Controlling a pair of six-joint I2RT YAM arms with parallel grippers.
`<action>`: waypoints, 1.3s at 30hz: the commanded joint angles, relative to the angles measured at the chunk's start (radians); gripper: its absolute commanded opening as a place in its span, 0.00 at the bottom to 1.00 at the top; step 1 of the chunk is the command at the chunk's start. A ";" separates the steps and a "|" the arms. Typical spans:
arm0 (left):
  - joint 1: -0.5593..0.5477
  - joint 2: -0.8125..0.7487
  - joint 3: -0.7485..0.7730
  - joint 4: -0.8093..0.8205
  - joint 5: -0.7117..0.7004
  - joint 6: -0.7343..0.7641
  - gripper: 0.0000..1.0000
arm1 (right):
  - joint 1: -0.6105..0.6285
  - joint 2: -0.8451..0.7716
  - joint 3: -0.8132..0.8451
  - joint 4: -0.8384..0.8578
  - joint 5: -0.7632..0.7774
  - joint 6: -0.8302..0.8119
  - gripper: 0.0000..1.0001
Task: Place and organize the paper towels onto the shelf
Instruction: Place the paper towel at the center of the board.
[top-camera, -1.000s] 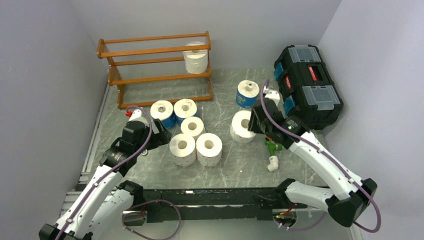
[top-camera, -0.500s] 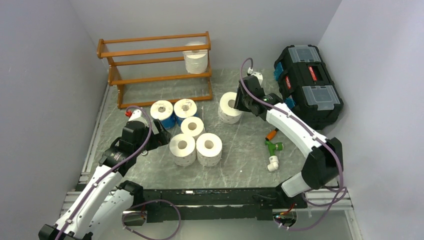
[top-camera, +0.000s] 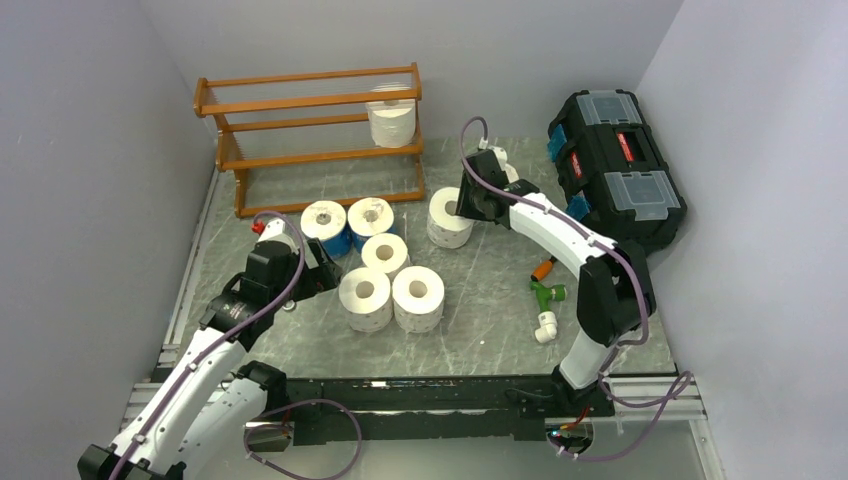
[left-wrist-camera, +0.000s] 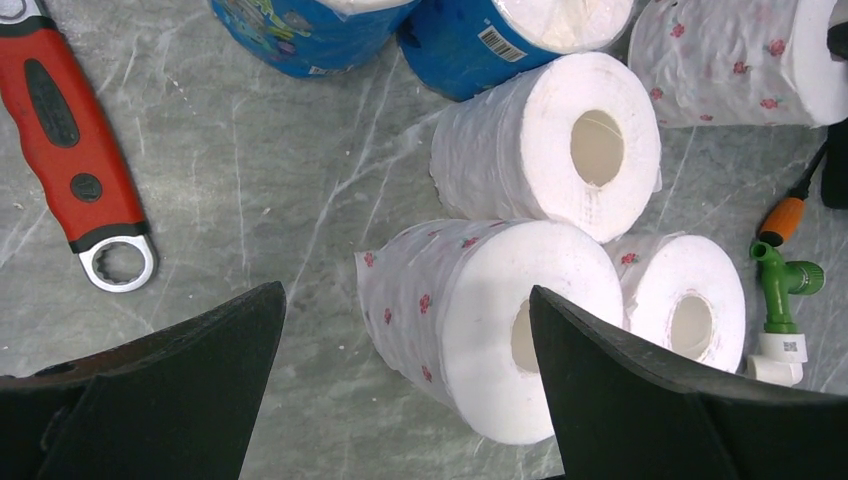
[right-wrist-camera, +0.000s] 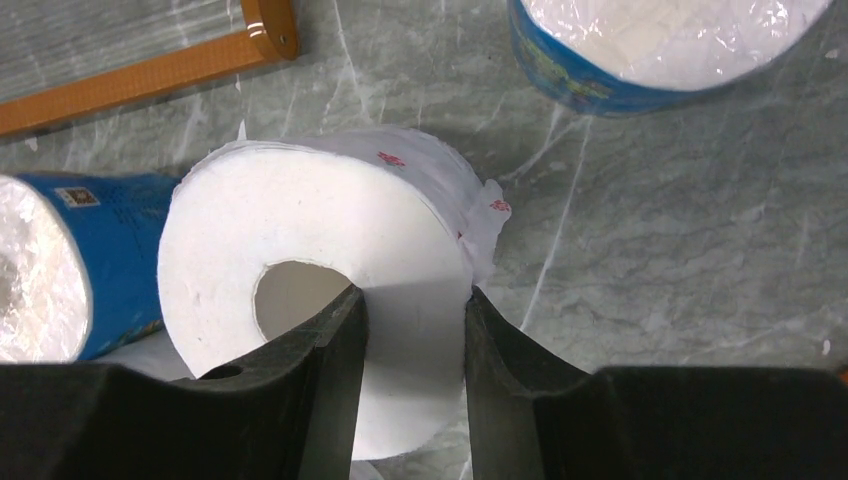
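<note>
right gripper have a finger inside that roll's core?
Yes: the right gripper pinches the paper towel roll by its wall, one finger in the hollow core, one outside.

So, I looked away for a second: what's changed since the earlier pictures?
The right tool, shut on a white paper towel roll with one finger in its core, carried it from beside the black toolbox leftward, toward the shelf. The left tool stayed open over the five clustered rolls; the roll on the shelf stayed put.

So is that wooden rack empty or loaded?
Almost empty: the shelf holds one white paper towel roll, at the right end of its middle tier.
</note>
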 joint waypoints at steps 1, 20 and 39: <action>0.000 0.007 0.018 0.011 -0.038 0.000 0.98 | -0.021 0.023 0.069 0.092 -0.007 -0.001 0.39; 0.000 0.017 0.009 0.008 -0.036 -0.008 0.98 | -0.029 0.110 0.141 0.074 -0.076 -0.011 0.52; 0.000 0.018 0.036 0.003 -0.014 -0.009 0.99 | -0.044 -0.132 0.018 0.207 0.160 -0.027 0.69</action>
